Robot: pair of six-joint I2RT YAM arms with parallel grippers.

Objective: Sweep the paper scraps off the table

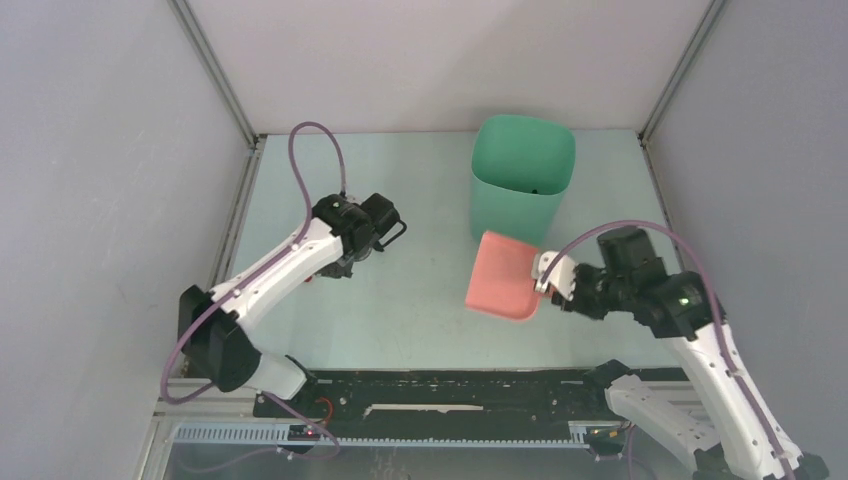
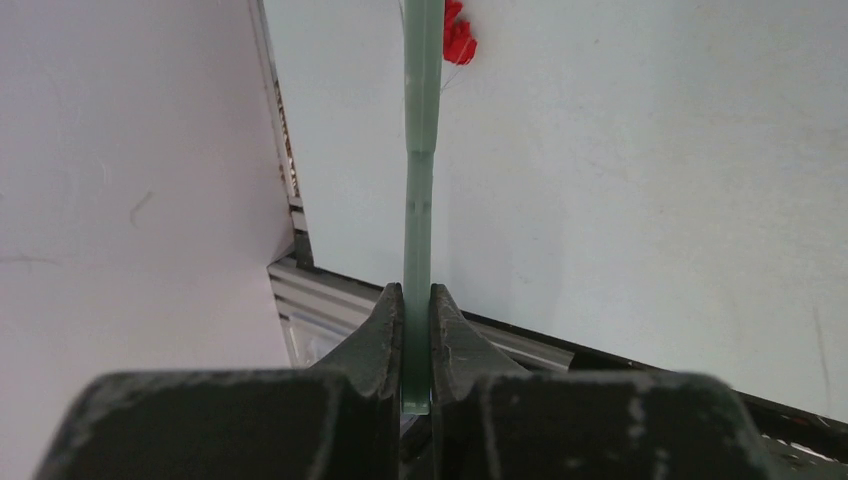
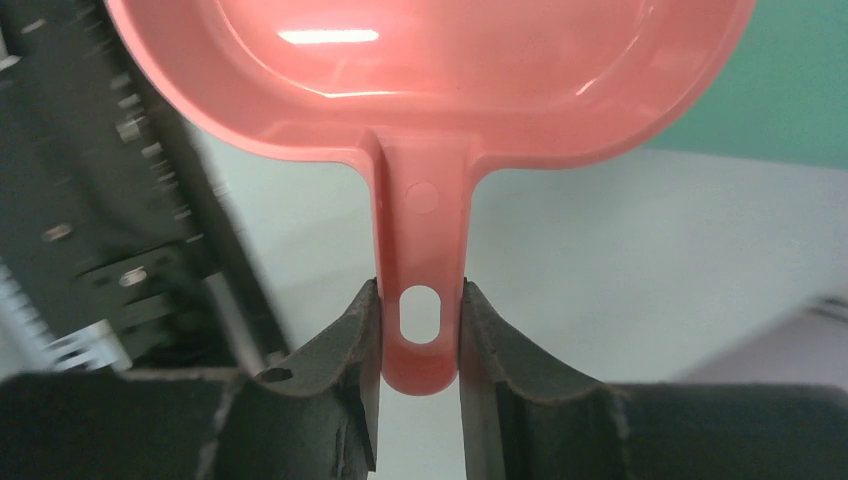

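Plainly, we see the left end effector [image 2: 417, 300] closed almost fully on the thin green handle of the hand brush [image 2: 421, 150]. Its two dark fingers press the handle's flat sides at the lower middle of the left wrist view. From the grip the handle runs straight up the frame and leaves it at the top edge.

The paper scraps [image 2: 458, 36] we can find are red crumpled bits at the very top of that frame. They sit just right of the handle and far up it from the fingers, lying on the pale worktop [image 2: 650, 200]. Whether they touch the brush, we cannot tell. In the top view a red speck shows at the lower left of the left arm's wrist, too small for us to read further.

The right end effector [image 3: 420, 310] stands partly open and is clamped on the end of the handle of the pink dustpan [image 3: 430, 80], with one finger on each side of the hanging hole. In the top view the dustpan sits right of centre, just below the tall green bin [image 1: 522, 175], which stands at upper centre-right. The dustpan is well apart from the red scraps on the left.
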